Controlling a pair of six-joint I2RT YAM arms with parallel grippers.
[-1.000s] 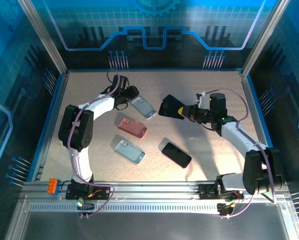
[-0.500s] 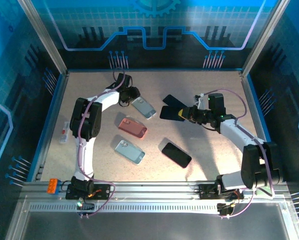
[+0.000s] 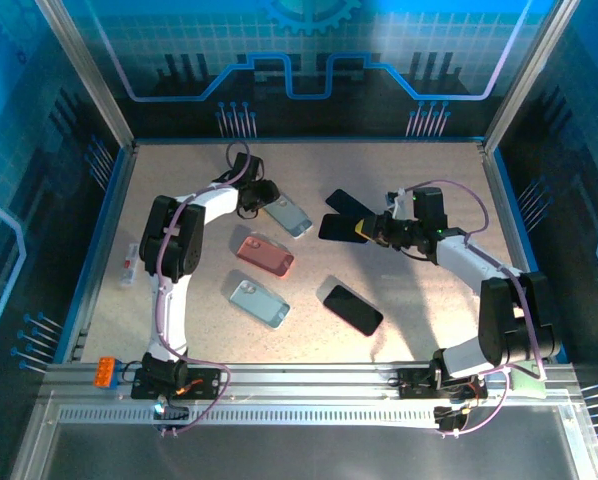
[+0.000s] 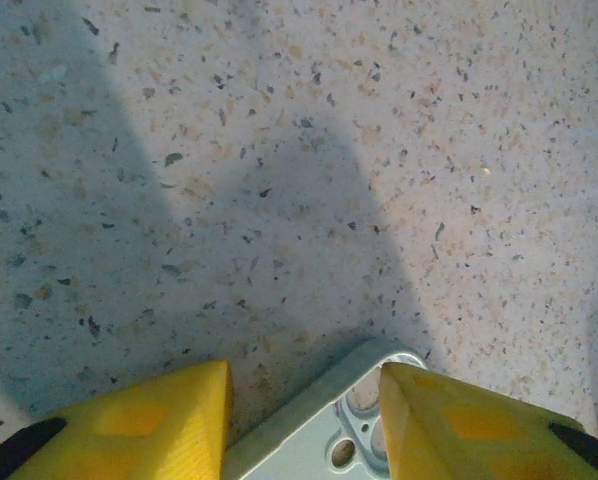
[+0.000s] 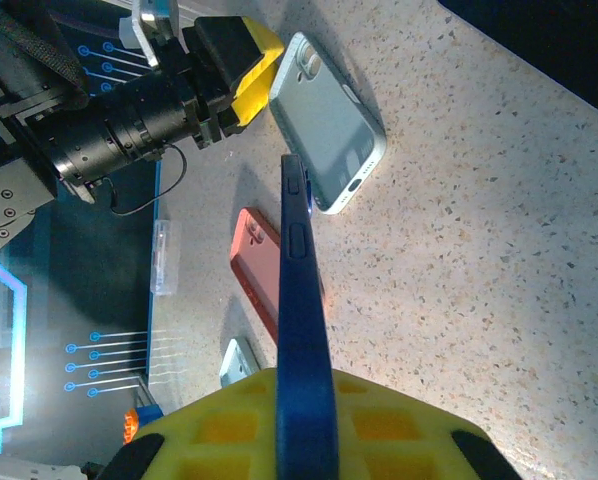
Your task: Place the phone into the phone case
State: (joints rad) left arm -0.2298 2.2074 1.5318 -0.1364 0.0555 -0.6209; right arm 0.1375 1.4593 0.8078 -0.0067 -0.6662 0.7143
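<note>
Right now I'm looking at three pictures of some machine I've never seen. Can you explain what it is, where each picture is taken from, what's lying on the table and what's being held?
This is a robot with a left arm and a right arm, bolted at the near edge of a speckled table. Each arm ends in a two-finger gripper.

The wide picture comes from a fixed camera above and behind the arms. The other two come from cameras on the wrists, looking out past the fingers.

On the table lie a grey-blue phone case, a pink case, a light blue case and a black phone.

The right gripper is shut on a dark phone, held on edge. The left gripper is open. Its yellow fingers sit either side of a corner of the grey-blue phone case.
</note>
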